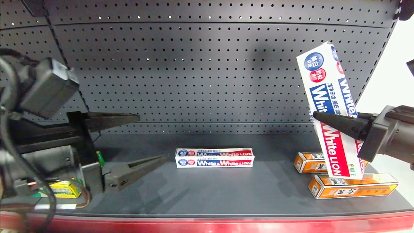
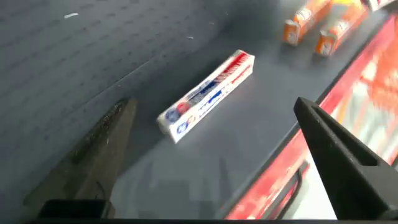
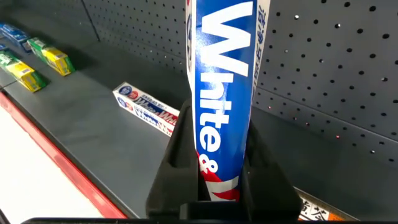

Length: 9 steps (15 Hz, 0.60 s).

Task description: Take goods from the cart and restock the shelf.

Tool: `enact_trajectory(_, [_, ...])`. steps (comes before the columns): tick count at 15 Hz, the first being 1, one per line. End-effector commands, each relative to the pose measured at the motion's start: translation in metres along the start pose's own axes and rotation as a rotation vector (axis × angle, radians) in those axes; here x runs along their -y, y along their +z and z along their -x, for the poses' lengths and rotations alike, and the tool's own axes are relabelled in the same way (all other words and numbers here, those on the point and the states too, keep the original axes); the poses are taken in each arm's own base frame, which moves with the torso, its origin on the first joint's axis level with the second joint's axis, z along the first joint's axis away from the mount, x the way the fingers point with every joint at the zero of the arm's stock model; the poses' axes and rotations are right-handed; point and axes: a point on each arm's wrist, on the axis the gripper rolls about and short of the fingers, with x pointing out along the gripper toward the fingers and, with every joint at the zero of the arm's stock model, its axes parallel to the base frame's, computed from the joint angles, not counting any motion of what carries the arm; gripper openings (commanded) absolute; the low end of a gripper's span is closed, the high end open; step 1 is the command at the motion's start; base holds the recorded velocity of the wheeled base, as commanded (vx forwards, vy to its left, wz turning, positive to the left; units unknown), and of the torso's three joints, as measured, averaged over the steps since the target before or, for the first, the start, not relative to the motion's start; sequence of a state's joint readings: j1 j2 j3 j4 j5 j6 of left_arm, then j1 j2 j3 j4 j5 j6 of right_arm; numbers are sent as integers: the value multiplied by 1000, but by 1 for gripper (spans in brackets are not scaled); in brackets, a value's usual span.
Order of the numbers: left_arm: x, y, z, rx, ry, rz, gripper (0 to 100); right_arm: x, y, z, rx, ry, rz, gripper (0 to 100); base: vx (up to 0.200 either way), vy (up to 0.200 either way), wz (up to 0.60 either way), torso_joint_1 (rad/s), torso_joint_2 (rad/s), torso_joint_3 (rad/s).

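A white, blue and red toothpaste box [image 1: 333, 110] stands nearly upright, tilted, at the right of the dark shelf [image 1: 226, 191]. My right gripper [image 1: 334, 124] is shut on its middle; in the right wrist view the box [image 3: 224, 87] rises between the fingers [image 3: 180, 155]. Its lower end is over two orange boxes [image 1: 352, 186]. A second toothpaste box [image 1: 214, 157] lies flat mid-shelf. My left gripper [image 1: 152, 138] hangs open at the left, nothing in it; its wrist view has the flat box [image 2: 208, 94] ahead of the fingers [image 2: 93, 155].
A perforated back panel [image 1: 194, 64] closes the shelf behind. A red strip [image 1: 226, 223] runs along the front edge. Yellow and green boxes [image 1: 64, 189] lie at the far left [image 3: 53, 59]. Bare shelf lies between the flat box and the orange boxes [image 2: 305, 22].
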<state>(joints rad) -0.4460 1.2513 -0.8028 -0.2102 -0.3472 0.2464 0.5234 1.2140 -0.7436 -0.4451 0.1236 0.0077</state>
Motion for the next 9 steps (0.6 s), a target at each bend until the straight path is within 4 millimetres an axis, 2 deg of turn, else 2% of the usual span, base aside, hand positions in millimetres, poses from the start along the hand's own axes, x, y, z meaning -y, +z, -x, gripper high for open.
enact_trajectory(1, [-46,-17,-45,-87,-22,-70,100,1,1,2,7,-4,-1,0,0,0,0,0,0,0])
enact_trajectory(4, [-66,-27,-61,-107,-44,-61,100,1,2,2,10,-7,-7,0,0,0,0,0,0,0])
enact_trajectory(6, [-87,-40,-73,-78,-89,-38,100,1,1,2,8,-7,-7,0,0,0,0,0,0,0])
enact_trajectory(9, [-97,-44,-81,-43,-208,4,100,1,0,2,4,-7,-7,0,0,0,0,0,0,0])
